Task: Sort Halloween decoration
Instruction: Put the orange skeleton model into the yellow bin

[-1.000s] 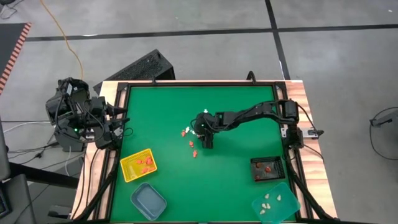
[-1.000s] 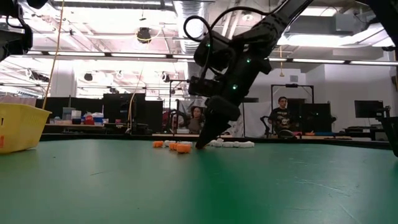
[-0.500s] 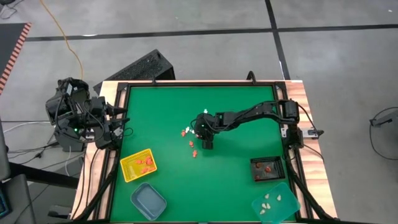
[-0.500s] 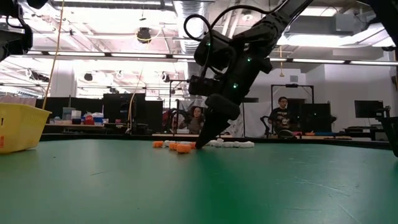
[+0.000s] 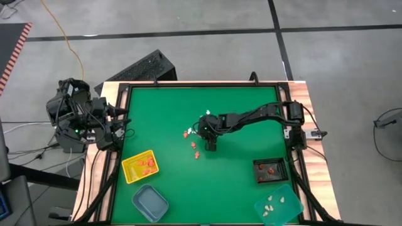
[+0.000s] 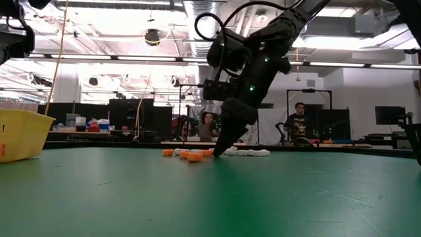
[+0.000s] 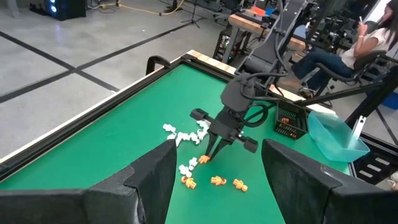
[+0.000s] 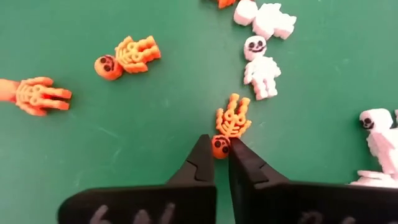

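Small orange skeletons [image 8: 127, 56] and white skeletons and ghosts [image 8: 260, 65] lie loose on the green mat, mid-table [image 5: 190, 134]. My right gripper [image 8: 221, 163] stands over them, fingertips down at the mat [image 6: 217, 153], shut on one orange skeleton [image 8: 232, 121]. My left gripper [image 7: 217, 163] waits open beyond the table's left edge [image 5: 112, 133], holding nothing. My right gripper pinches the orange skeleton's round head [image 8: 219, 147] between its two fingertips. The fingers [image 6: 227, 135] come slanting down from above. The skeleton's body [image 8: 234, 119] reaches out beyond the tips and seems to lie flat on the mat.
A yellow tray [image 5: 139, 167] with orange pieces and a teal tray [image 5: 149, 202] stand near left. A black tray [image 5: 270, 169] and a second teal tray [image 5: 278, 204] with white pieces stand near right. A raised black frame [image 5: 201, 85] rims the mat. People sit beyond the table [image 6: 299, 122].
My right gripper has shut on the orange skeleton's head, staying at the mat and shifting only slightly. The other pieces lie where they were.
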